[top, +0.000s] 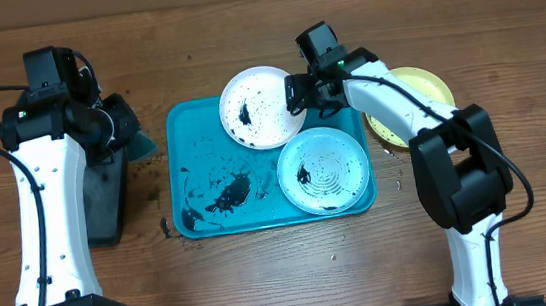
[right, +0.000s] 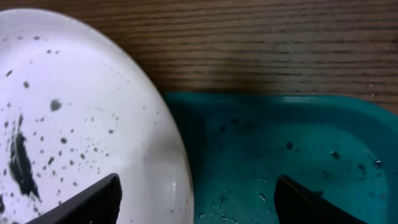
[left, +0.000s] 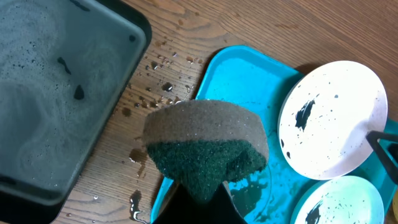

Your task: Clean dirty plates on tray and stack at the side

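Observation:
The turquoise tray (top: 191, 141) holds the white plate (top: 260, 102) at its back edge and the mint-green plate (top: 329, 163) at its right; both are speckled with black dirt. The yellow-green plate (top: 426, 88) lies on the table right of the tray, partly under my right arm. My right gripper (top: 295, 93) is open, its fingers astride the white plate's right rim (right: 177, 180) above the tray (right: 298, 149). My left gripper (left: 196, 208) is shut on a sponge (left: 205, 146), brown on top and green below, held over the wood left of the turquoise tray.
A black tray (top: 106, 194) with soapy water (left: 50, 93) stands left of the turquoise tray. Black smears (top: 227, 193) lie on the turquoise tray floor. Water drops (left: 158, 84) and dirt specks dot the wood between the two trays.

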`<state>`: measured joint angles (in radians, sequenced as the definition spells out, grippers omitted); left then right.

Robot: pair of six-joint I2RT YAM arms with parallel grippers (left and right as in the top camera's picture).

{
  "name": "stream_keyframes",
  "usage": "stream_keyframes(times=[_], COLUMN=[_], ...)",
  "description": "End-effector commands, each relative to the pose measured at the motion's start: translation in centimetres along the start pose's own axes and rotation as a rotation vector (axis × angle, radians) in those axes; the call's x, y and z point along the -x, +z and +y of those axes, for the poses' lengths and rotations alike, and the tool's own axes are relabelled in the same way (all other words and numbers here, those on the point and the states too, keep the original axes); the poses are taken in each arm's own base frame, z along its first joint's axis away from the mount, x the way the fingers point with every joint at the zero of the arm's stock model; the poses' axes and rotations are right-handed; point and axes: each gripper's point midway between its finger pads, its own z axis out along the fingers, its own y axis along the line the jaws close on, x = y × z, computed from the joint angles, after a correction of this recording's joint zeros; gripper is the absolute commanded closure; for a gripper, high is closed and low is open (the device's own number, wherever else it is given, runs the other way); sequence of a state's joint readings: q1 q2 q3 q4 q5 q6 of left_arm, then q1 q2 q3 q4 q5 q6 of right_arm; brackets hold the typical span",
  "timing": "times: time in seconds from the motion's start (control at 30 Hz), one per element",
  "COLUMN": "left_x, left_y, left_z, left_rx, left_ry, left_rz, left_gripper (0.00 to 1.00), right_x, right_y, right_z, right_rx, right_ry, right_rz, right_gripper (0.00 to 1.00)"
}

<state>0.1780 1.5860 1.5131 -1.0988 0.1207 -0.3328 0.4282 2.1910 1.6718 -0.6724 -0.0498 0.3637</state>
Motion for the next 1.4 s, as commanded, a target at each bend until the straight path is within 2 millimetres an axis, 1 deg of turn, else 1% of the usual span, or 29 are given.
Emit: stream_keyframes(times=[0.0, 0.07, 0.1, 0.13, 0.17, 0.2, 0.27, 0.4, 0.43, 0.5, 0.53, 0.7, 0.73, 0.93, 1.0, 1.07, 1.13, 1.2, 1.3, 1.37], left_x=[-0.2, -0.2, -0.2, -0.2, -0.2, -0.2, -0.2, -0.3, -0.4, -0.6, -0.7, -1.6, -1.8, -2.5, -3.1, -3.7, -4.3, -4.9, -6.1, -6.9], left_y=[0.1, 0.1, 0.1, 0.1, 0.2, 0.2, 0.5, 1.2, 1.4, 1.8, 2.1, 2.6, 2.5, 2.5, 2.6, 2.9, 3.4, 4.0, 5.1, 5.9], left_z=[-0.2, -0.2, -0.2, -0.2, -0.2, -0.2, -0.2, 0.0, 0.0, -0.3, -0.6, -2.7, -3.5, -4.7, -5.1, -5.4, -5.6, -6.1, -6.9, -7.4], left_rx=[-0.011, -0.011, -0.011, -0.011, -0.01, -0.01, -0.008, -0.001, -0.001, -0.017, -0.034, -0.167, -0.216, -0.245, -0.246, -0.238, -0.223, -0.217, -0.214, -0.209], left_ry=[0.026, 0.025, 0.025, 0.025, 0.025, 0.025, 0.024, 0.021, 0.02, 0.019, 0.019, 0.116, 0.149, 0.189, 0.199, 0.211, 0.226, 0.244, 0.267, 0.283], left_rz=[0.004, 0.004, 0.004, 0.005, 0.006, 0.008, 0.014, 0.035, 0.041, 0.059, 0.072, 0.13, 0.137, 0.156, 0.173, 0.196, 0.216, 0.241, 0.29, 0.326], left_gripper=[0.96, 0.96, 0.96, 0.96, 0.96, 0.96, 0.96, 0.96, 0.96, 0.96, 0.96, 0.96, 0.96, 0.96, 0.96, 0.96, 0.96, 0.96, 0.96, 0.96], right_x=[1.0, 0.6, 0.3, 0.1, 0.1, -0.1, -0.1, -0.5, -0.6, -0.9, -1.1, -2.6, -3.4, -6.0, -6.9, -7.7, -8.5, -9.2, -9.9, -10.0], right_y=[0.2, 0.9, 1.4, 1.5, 1.6, 1.8, 1.8, 1.8, 1.9, 1.9, 1.9, 2.0, 1.9, 1.8, 1.6, 1.2, 0.6, 0.0, -0.4, -0.4], right_z=[0.6, 1.2, 1.1, 1.1, 1.1, 1.1, 1.3, 1.8, 1.9, 2.5, 2.8, 5.2, 6.5, 9.6, 10.0, 9.9, 9.8, 9.8, 10.4, 10.7], right_rx=[0.014, 0.048, 0.052, 0.053, 0.054, 0.052, 0.055, 0.057, 0.058, 0.062, 0.064, 0.086, 0.107, 0.155, 0.148, 0.129, 0.121, 0.127, 0.16, 0.18], right_ry=[0.004, 0.004, 0.004, 0.005, 0.005, 0.005, 0.001, -0.009, -0.012, -0.022, -0.028, -0.075, -0.09, -0.104, -0.109, -0.093, -0.088, -0.082, -0.076, -0.073], right_rz=[-0.035, -0.015, -0.003, 0.001, 0.005, 0.009, 0.007, 0.014, 0.016, 0.02, 0.022, 0.04, 0.053, 0.108, 0.134, 0.173, 0.22, 0.266, 0.306, 0.313], right_gripper=[0.31, 0.41, 0.46, 0.49, 0.55, 0.59, 0.64, 0.66, 0.69, 0.82, 0.85, 0.86, 0.86, 0.9, 0.9, 0.91, 0.93, 0.93, 0.92, 0.91])
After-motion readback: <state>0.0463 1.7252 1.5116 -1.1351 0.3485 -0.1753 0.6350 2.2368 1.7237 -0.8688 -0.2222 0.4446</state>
